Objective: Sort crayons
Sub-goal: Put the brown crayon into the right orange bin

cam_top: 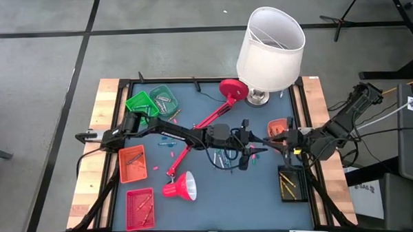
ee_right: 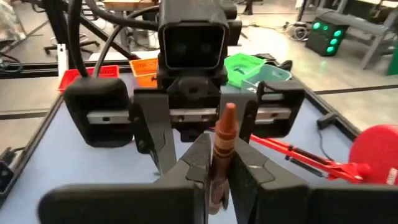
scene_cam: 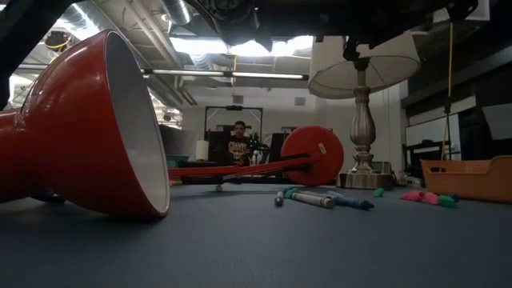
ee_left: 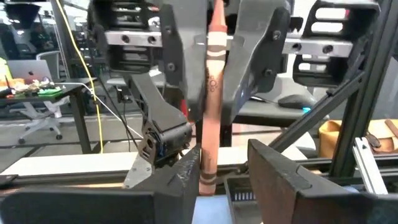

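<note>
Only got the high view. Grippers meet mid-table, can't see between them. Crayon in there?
Observer: Yes, a brown crayon, standing between the two grippers.
Operator: Who has it?
Observer: The right gripper, per its wrist view: its fingers are closed on the crayon's lower part.
Operator: Left one?
Observer: The left gripper is open. Its fingers stand apart on either side of the crayon, not pressing it.
Operator: Anything loose under the arms?
Observer: The low view shows a grey crayon and a blue crayon lying flat on the mat.
</note>
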Robot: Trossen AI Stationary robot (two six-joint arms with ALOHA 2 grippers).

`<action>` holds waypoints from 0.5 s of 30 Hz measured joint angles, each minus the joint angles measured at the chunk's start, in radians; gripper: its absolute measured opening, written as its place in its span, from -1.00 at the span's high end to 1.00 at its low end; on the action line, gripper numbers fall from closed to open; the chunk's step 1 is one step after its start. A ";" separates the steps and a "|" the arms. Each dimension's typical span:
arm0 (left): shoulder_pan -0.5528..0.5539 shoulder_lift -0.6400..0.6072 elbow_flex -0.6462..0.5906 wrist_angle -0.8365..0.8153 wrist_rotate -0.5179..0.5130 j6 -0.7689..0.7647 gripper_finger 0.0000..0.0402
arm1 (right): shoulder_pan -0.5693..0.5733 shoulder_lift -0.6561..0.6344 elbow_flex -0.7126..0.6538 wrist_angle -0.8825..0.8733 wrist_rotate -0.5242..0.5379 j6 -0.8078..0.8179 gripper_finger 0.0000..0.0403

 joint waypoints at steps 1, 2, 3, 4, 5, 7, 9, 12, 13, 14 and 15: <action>0.001 0.000 0.000 0.002 -0.001 0.000 0.41 | 0.001 -0.002 0.000 -0.002 0.017 0.000 0.86; 0.001 0.000 0.000 0.002 -0.006 0.000 0.41 | 0.001 -0.003 0.000 -0.002 0.034 0.001 0.88; 0.001 0.000 0.000 0.002 -0.011 0.000 0.42 | 0.001 -0.003 0.000 -0.002 0.051 0.002 0.91; 0.002 0.000 0.000 0.001 -0.017 0.000 0.42 | 0.001 -0.003 0.000 -0.003 0.069 0.002 0.92; 0.003 0.000 0.000 -0.001 -0.022 0.000 0.43 | 0.001 -0.002 0.000 -0.006 0.086 0.002 0.93; 0.003 0.000 0.000 -0.018 -0.038 0.000 0.44 | 0.001 -0.003 0.000 -0.010 0.104 0.002 0.92; 0.003 -0.001 0.000 -0.043 -0.053 -0.001 0.45 | 0.001 -0.003 0.000 -0.017 0.119 0.002 0.87; -0.001 -0.001 0.000 -0.094 -0.040 -0.003 0.45 | -0.001 -0.003 0.000 -0.047 0.152 0.008 0.83; -0.004 -0.001 0.000 -0.111 -0.036 -0.001 0.45 | -0.001 -0.003 0.000 -0.050 0.153 0.012 0.83; -0.006 -0.001 0.000 -0.127 -0.033 0.001 0.44 | -0.001 -0.003 0.000 -0.050 0.152 0.016 0.84; -0.006 -0.001 0.000 -0.143 -0.033 0.003 0.44 | -0.001 -0.003 0.000 -0.051 0.150 0.019 0.86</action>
